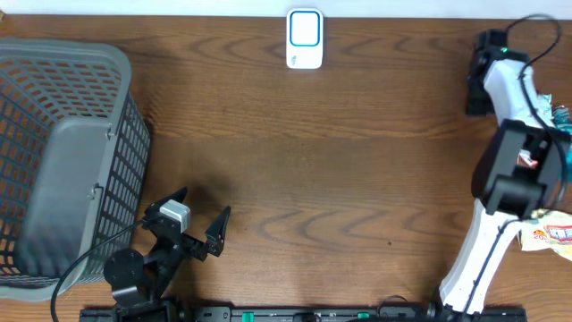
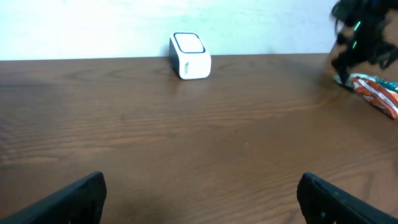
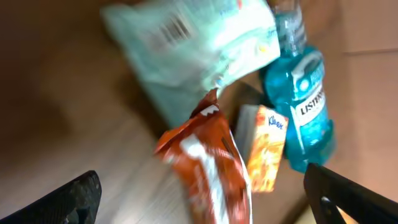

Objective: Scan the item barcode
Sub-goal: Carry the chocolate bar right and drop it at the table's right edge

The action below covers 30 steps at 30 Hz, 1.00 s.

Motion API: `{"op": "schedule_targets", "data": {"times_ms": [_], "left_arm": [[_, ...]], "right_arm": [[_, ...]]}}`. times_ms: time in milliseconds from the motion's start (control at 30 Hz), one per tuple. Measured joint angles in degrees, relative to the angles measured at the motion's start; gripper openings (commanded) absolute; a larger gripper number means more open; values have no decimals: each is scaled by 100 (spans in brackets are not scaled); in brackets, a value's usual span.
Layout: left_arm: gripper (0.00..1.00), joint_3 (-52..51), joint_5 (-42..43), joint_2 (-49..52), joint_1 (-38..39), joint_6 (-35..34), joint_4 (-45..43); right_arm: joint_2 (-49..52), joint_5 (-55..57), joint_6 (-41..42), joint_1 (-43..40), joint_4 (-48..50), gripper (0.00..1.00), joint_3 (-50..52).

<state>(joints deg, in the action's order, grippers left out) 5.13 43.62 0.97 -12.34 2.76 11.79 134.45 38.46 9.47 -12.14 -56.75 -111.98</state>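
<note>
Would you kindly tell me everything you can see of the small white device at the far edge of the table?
The white device is a small box with rounded corners, smooth and plastic-looking. Its top face carries a blue rounded-rectangle outline around a white panel, and small blue print marks one side. It stands at the far edge of the wooden table, touching nothing else.
</note>
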Motion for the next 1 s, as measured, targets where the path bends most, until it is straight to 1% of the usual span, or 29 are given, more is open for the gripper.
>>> {"op": "schedule_targets", "data": {"times_ms": [100, 133, 167, 200, 367, 533, 733, 1000], "left_arm": [[98, 0, 0, 0, 0, 0, -2], [98, 0, 0, 0, 0, 0, 0], [98, 0, 0, 0, 0, 0, -2], [98, 0, 0, 0, 0, 0, 0], [98, 0, 0, 0, 0, 0, 0], [98, 0, 0, 0, 2, 0, -2], [98, 0, 0, 0, 0, 0, -2], [98, 0, 0, 0, 0, 0, 0]], "right_arm": [[-804, -962, 48, 111, -20, 99, 9], [-1220, -1338, 61, 184, -20, 99, 9], [-1340, -1436, 63, 208, -15, 99, 9], [-1926, -1899, 70, 315, -17, 99, 9], [-3637, -2850, 81, 625, -210, 99, -20], [-4905, -3141, 83, 649, -315, 99, -35], [-5864, -3237, 85, 649, -345, 99, -35], [-6765, -3252, 85, 649, -348, 99, -35]]}}
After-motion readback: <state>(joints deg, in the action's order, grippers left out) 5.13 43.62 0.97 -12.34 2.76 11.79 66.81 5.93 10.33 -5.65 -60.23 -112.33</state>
